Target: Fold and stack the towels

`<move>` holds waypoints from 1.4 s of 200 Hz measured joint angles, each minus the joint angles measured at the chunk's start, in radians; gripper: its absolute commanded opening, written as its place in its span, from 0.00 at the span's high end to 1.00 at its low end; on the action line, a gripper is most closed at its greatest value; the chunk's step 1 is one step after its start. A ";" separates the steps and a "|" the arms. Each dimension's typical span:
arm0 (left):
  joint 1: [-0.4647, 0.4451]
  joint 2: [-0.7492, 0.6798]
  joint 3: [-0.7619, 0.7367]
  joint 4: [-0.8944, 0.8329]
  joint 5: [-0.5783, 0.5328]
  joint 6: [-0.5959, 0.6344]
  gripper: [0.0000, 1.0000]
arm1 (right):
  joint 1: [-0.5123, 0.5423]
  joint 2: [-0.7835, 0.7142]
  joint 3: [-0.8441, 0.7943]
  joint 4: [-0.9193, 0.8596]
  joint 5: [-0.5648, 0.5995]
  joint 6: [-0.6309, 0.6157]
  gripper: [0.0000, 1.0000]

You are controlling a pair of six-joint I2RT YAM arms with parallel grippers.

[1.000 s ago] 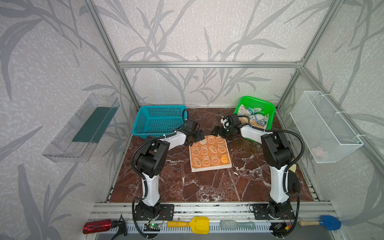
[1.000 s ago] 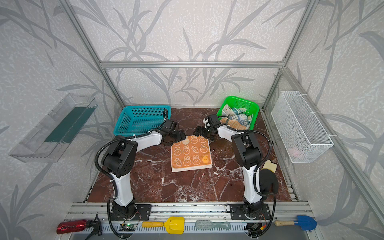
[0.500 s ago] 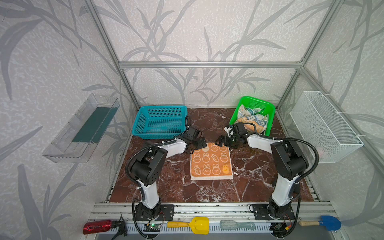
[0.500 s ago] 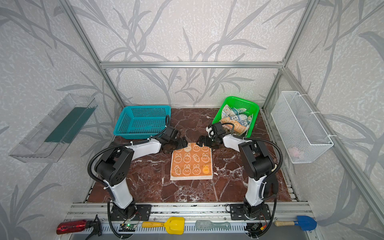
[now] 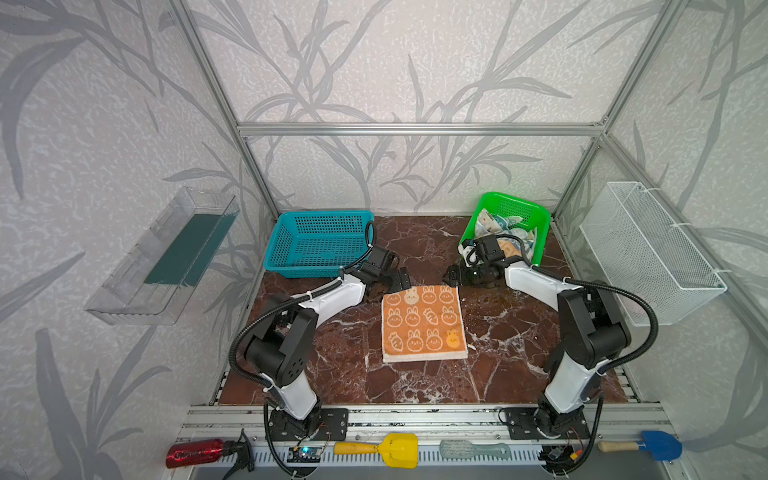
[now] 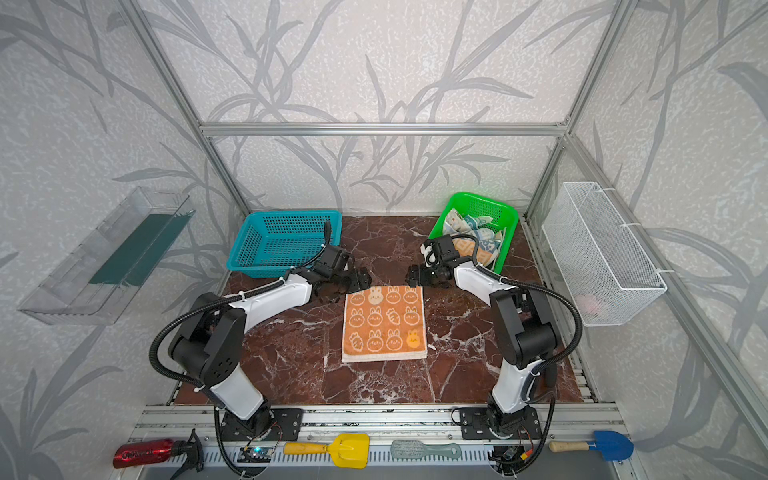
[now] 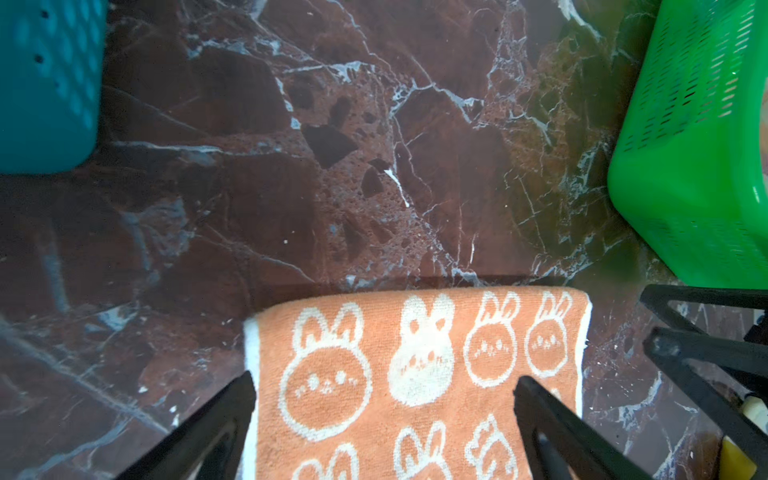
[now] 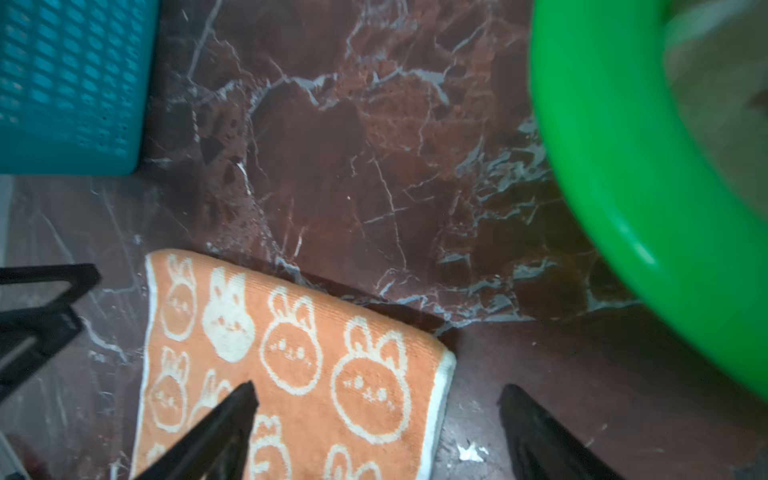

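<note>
An orange towel [image 5: 423,322] with white bunnies lies folded flat mid-table in both top views [image 6: 384,322]. My left gripper [image 5: 400,280] hangs open over the towel's far left corner. In the left wrist view its fingers straddle that corner [image 7: 384,399] of the towel [image 7: 415,365]. At the far right corner my right gripper [image 5: 454,275] is open too. One of its fingers is over the cloth [image 8: 291,353] and one over the bare table, either side of the gripper's middle [image 8: 380,392]. More towels [image 5: 498,228] lie crumpled in the green basket [image 5: 542,232].
A teal basket [image 5: 320,243] stands at the back left. A wire basket [image 5: 652,253] hangs on the right wall and a clear tray [image 5: 166,257] on the left wall. A red bottle [image 5: 195,454], a yellow scoop [image 5: 395,449] and a blue scoop [image 5: 658,444] lie along the front rail.
Both arms have risen and drawn toward the front. The orange towel has shifted a little toward the front and lies squarer. Over the last half second my right gripper has moved to the right and begun to close.
</note>
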 measured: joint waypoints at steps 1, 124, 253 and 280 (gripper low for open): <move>0.001 0.000 0.000 -0.001 0.000 0.003 0.01 | 0.000 0.002 0.000 0.000 0.001 -0.002 0.22; 0.013 0.005 0.000 -0.083 -0.022 0.066 0.01 | 0.005 0.130 0.050 -0.005 0.043 -0.036 0.62; 0.023 0.177 0.079 -0.081 -0.072 0.203 0.18 | 0.022 0.148 0.060 -0.002 0.076 -0.037 0.92; 0.023 0.197 0.091 -0.069 -0.080 0.228 0.32 | 0.022 0.148 0.062 -0.006 0.077 -0.038 0.93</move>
